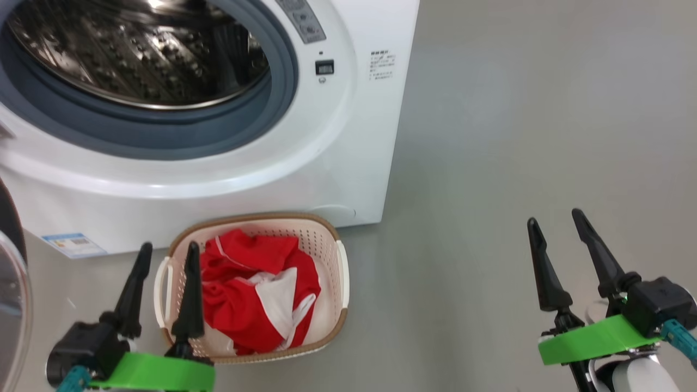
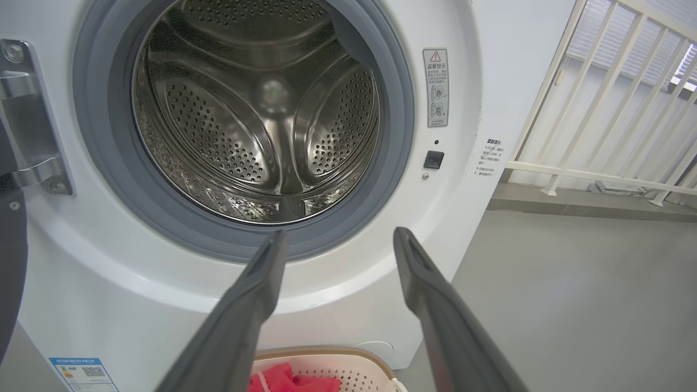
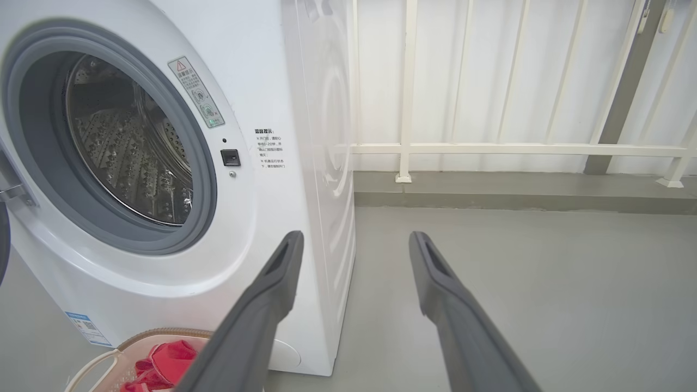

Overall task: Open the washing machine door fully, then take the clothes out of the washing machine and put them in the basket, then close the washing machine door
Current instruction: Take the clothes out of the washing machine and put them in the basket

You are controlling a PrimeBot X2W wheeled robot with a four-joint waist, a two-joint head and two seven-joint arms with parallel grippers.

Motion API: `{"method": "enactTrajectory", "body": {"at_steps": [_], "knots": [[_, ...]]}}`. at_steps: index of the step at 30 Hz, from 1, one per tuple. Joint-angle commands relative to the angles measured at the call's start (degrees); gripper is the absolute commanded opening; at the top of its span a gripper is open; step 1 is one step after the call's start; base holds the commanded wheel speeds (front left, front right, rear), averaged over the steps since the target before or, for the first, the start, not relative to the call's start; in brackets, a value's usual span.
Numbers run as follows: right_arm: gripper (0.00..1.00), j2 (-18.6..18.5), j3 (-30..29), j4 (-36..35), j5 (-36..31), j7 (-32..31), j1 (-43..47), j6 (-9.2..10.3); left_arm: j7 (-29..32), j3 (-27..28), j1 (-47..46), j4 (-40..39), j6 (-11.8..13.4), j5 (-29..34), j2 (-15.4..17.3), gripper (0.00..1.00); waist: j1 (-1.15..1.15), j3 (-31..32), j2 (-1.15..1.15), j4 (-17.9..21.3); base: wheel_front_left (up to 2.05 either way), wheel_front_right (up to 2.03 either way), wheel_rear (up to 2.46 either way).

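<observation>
The white washing machine [image 1: 348, 136] stands open, and its steel drum [image 2: 256, 114] holds nothing that I can see. The washing machine door [image 1: 11, 305] is swung out at the far left edge of the head view. On the floor in front sits the cream basket [image 1: 326, 245] with the red and white clothes [image 1: 256, 294] inside. My left gripper [image 1: 169, 255] is open and hangs just left of the basket, with nothing between its fingers. In the left wrist view my left gripper [image 2: 337, 239] points at the drum's lower rim. My right gripper [image 1: 554, 220] is open over bare floor to the right.
Grey floor [image 1: 517, 136] stretches to the right of the machine. A white railing [image 3: 517, 147] on a low kerb stands behind and to the right. The door hinge bracket [image 2: 27, 120] is on the machine's left side.
</observation>
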State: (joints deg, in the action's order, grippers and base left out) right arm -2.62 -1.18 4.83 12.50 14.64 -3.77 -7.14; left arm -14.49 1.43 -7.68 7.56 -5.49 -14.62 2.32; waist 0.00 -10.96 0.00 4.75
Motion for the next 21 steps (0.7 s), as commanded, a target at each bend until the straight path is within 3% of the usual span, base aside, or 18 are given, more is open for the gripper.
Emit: {"method": "enactTrajectory", "body": {"at_steps": [1, 21], "knots": [[1.00, -0.3, 1.0, -1.5, -0.6, 0.4, 0.3, -0.35, -0.5, 1.9, 0.5, -1.9, 0.3, 0.6, 0.6, 1.00, 0.00, 1.9, 0.00, -0.1, 0.00, 0.00, 0.00], [1.00, -0.3, 0.2, -3.1, -1.3, 0.2, 7.7, -0.35, -0.5, 2.7, 10.2, -3.7, 3.0, 1.7, 0.7, 1.00, 0.00, 10.1, 0.00, 0.2, 0.00, 0.00, 0.00]]}}
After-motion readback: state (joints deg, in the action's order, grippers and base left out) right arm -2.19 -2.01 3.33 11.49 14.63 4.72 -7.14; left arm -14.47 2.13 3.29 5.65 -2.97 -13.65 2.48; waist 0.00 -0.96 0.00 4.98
